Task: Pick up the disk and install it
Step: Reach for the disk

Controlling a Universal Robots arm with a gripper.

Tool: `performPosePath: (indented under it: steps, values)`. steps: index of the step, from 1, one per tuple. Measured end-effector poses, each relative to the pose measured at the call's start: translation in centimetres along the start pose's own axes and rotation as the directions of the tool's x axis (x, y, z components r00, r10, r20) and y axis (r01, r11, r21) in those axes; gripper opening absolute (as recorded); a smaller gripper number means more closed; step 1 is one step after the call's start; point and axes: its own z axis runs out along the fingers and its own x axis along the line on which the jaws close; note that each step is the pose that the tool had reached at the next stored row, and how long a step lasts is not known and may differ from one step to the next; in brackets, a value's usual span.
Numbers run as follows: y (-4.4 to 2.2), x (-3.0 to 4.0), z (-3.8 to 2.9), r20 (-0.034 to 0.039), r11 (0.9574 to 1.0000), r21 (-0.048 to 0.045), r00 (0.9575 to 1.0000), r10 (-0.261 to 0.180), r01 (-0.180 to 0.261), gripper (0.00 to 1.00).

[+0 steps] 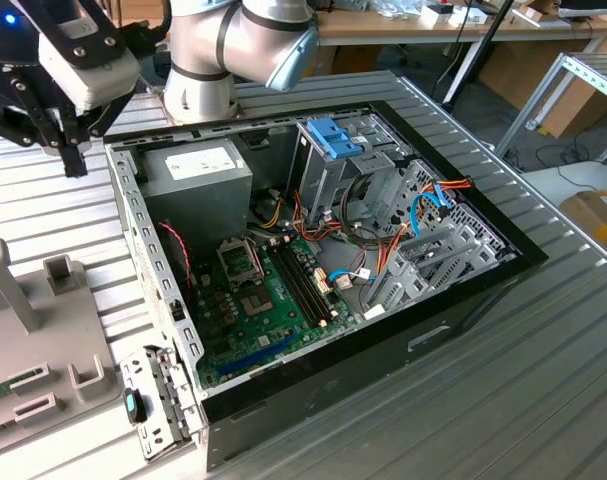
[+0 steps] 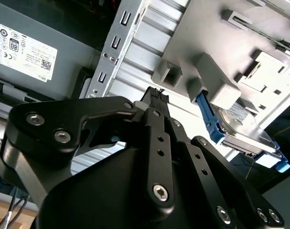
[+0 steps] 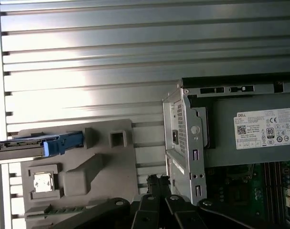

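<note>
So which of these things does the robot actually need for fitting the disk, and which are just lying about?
For the job:
- the disk, sitting in the grey holder
- the open computer case
- the fingers, shut and empty

Just lying about:
- the cardboard box
- the small items on the far desk

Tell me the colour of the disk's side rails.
Bright blue rails on the disk, shown best in the second wrist view.
</note>
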Motion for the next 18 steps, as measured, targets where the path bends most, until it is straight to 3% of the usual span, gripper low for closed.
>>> performPosePath:
  steps: [2, 14, 18]
  values:
    - [-0.06, 0.81, -0.01, 0.0001, 1.0000, 0.0000, 1.0000, 0.000, 0.000, 0.11]
    - [-0.27, 3.58, -0.08, 0.0000, 1.0000, 0.0000, 1.0000, 0.000, 0.000, 0.11]
    - [-0.31, 4.13, -0.10, 0.0000, 1.0000, 0.0000, 1.0000, 0.000, 0.000, 0.11]
